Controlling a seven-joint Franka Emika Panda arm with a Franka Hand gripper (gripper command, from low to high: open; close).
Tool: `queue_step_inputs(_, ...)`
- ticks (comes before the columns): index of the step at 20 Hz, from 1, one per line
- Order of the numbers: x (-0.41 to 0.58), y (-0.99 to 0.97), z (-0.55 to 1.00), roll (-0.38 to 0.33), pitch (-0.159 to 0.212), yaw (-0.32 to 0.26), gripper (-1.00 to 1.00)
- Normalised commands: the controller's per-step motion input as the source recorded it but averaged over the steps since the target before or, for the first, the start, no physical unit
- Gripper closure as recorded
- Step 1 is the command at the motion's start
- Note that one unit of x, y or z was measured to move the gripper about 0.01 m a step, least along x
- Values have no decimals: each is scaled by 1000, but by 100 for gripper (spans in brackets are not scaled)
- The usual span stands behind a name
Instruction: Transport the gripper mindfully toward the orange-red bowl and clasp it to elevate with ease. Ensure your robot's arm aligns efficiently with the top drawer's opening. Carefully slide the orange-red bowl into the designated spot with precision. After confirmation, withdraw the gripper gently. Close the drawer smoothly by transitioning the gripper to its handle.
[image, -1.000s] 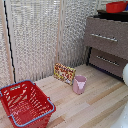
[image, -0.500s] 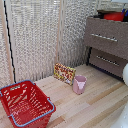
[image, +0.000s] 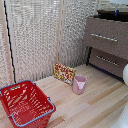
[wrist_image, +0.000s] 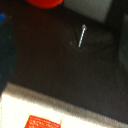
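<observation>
1. Orange-red bowl (wrist_image: 45, 2) shows only as a curved slice at the edge of my wrist view, resting on the dark floor inside the top drawer (wrist_image: 55, 55).
2. My gripper (image: 116, 12) appears in the exterior view only as a small dark-blue bit above the open top of the dresser, at the far upper corner of the exterior view's right.
3. My jaws are open, though how far, and whether they are moving, I cannot tell; one blurred dark-blue finger (wrist_image: 6, 50) sits at the side of my wrist view, and nothing shows between my fingers.
4. I cannot tell how far the bowl lies from my fingertips, but it does not appear to be in my grasp.
5. A small silver screw (wrist_image: 82, 36) stands out from the dark drawer floor, apart from the bowl.
6. The drawer front carries its slim silver handle (image: 104, 37), below and in front of me; a second drawer (image: 107, 61) sits under it.
7. Well away from me on the wooden floor (image: 95, 102) stand a pink cup (image: 79, 84), a patterned packet (image: 64, 73) leaning just behind it, and a red basket (image: 25, 102) with a blue rim.
8. A rounded white part of my arm (image: 125, 75) bulges at the edge of the exterior view's right.
</observation>
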Motion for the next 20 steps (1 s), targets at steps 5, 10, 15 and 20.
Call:
queue_step_inputs(5, 15, 247, 122, -131, 36, 187, -100)
queue_step_inputs(10, 0, 218, 214, -158, 56, 181, -100)
queue_step_inputs(15, 0, 220, 234, -222, 44, 147, -100)
queue_step_inputs(20, 4, 193, 150, -279, 18, 130, -100)
